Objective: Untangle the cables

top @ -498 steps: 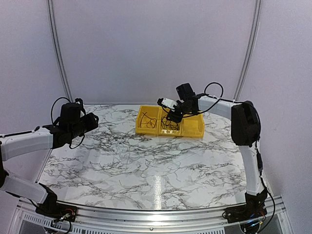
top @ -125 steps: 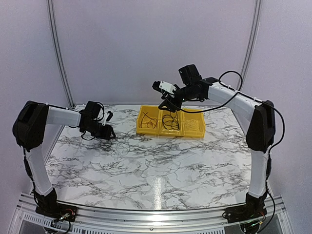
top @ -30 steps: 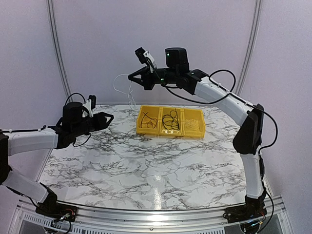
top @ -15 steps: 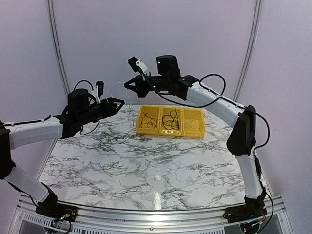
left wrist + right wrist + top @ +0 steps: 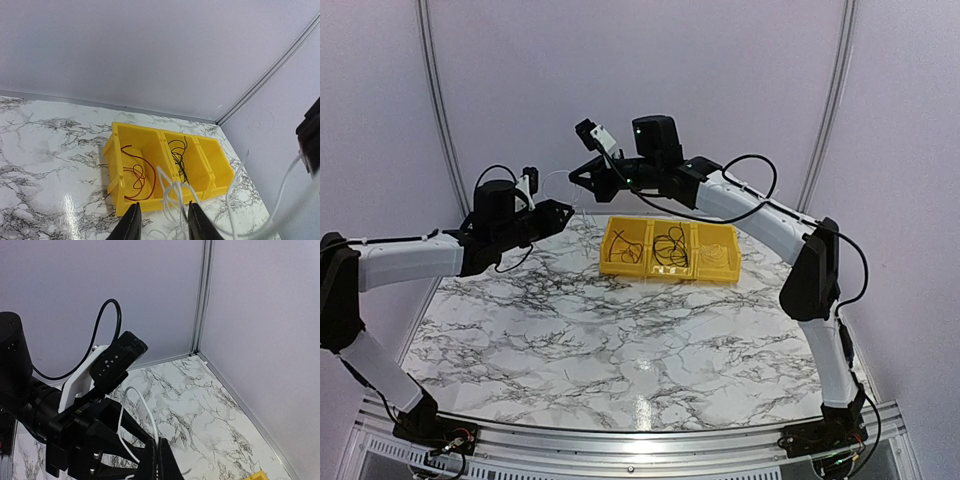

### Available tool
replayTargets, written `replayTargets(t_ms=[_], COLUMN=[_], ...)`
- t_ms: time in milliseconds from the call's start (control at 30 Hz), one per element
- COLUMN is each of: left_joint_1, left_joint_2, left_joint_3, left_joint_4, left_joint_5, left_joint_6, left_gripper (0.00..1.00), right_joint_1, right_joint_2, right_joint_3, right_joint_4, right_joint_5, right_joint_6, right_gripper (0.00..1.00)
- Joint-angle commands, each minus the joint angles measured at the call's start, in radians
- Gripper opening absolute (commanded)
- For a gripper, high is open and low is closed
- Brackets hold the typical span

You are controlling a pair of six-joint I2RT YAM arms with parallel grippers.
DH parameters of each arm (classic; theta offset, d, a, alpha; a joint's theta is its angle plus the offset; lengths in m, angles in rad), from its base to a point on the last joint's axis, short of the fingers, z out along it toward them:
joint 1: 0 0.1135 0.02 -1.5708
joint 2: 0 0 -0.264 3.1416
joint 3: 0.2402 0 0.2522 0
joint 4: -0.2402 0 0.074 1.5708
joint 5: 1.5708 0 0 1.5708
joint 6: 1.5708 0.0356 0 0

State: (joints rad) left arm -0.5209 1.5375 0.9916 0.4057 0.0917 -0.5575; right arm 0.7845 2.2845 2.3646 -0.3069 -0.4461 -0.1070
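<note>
My right gripper [image 5: 577, 176] is raised high over the table's back left, shut [image 5: 156, 454] on a thin white cable [image 5: 136, 405]. The cable hangs in a loose tangle [image 5: 172, 192] between the open fingers of my left gripper [image 5: 163, 212], which is raised [image 5: 563, 210] just below and left of the right one. A yellow three-compartment bin [image 5: 619, 269] stands at the back centre. Its left compartment holds a dark red cable [image 5: 136, 172]. Its middle compartment holds a thin black cable [image 5: 178, 155], also seen from above [image 5: 669, 245].
The marbled table [image 5: 620, 340] ends at a metal rail along the near edge [image 5: 640, 440]. Pale walls with metal corner posts [image 5: 440, 110] enclose the back and sides. The two grippers are very close together in the air.
My left gripper has risen and moved right, up to the hanging white cable. My right gripper has shifted left and up with the cable in it.
</note>
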Motion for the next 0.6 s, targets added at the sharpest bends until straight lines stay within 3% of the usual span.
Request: replayTargets(t_ms=[0,367,567], left_joint_1=[0.001,0.001,0.001], left_joint_2=[0.047,0.097,0.122], left_joint_3=[0.088,0.117,0.101], left_joint_4=[0.001,0.001,0.001], left_joint_5=[-0.007,-0.003,0.042], left_joint_6=[0.027,0.022,-0.012], left_gripper=[0.34,0.23,0.22], right_joint_1=[0.016,0.019,0.019], right_joint_2=[-0.01,-0.011,-0.011], right_joint_3=[0.047,0.067,0.073], right_joint_4=[0.011,0.021,0.022], right_joint_5=[0.005,0.01,0.021], right_joint_6=[0.009,0.026,0.023], right_gripper=[0.0,0.0,0.0])
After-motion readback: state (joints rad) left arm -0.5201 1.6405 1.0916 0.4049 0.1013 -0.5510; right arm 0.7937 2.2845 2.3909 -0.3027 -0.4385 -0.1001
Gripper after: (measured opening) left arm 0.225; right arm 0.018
